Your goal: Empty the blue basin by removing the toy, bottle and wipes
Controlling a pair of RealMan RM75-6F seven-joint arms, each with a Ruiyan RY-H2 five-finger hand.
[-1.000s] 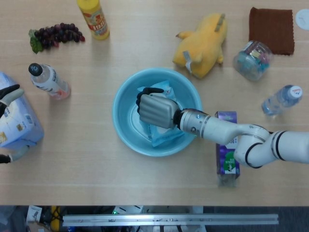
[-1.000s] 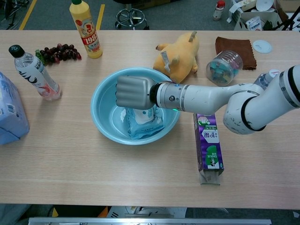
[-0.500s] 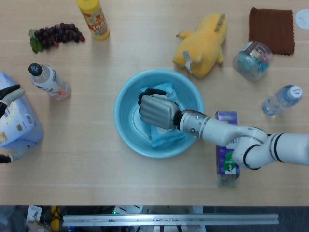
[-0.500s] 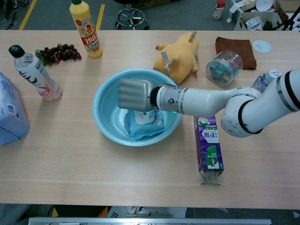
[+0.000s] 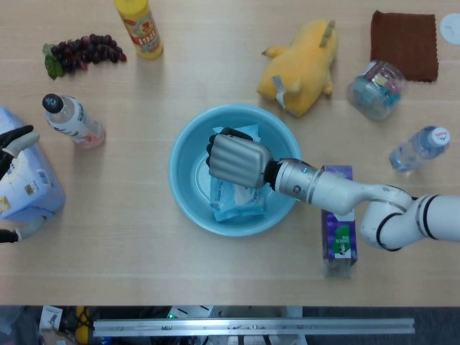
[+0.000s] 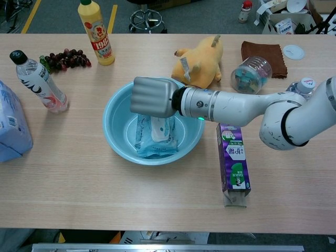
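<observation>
The blue basin [image 5: 185, 162] [image 6: 115, 123] sits mid-table. My right hand [image 5: 236, 159] [image 6: 154, 97] is curled over it and grips the top of the light-blue wipes pack [image 5: 237, 203] [image 6: 155, 137], which rests inside the basin. A yellow plush toy [image 5: 302, 68] [image 6: 202, 63] lies on the table behind the basin. A black-capped bottle [image 5: 72, 121] [image 6: 37, 81] stands at the left. My left hand [image 5: 14, 144] shows only as fingers at the left edge, on either side of a blue-white package [image 5: 25, 183] [image 6: 10, 123].
A purple carton [image 5: 338, 230] [image 6: 233, 163] lies right of the basin, under my right forearm. A clear bottle [image 5: 419, 149], plastic jar [image 5: 376, 89] and brown cloth [image 5: 405, 43] are at the right. A yellow bottle [image 5: 140, 27] and grapes [image 5: 83, 52] stand far left.
My right hand has risen and drawn slightly right with the wipes pack, which now rests straighter below it. The left hand has not moved.
</observation>
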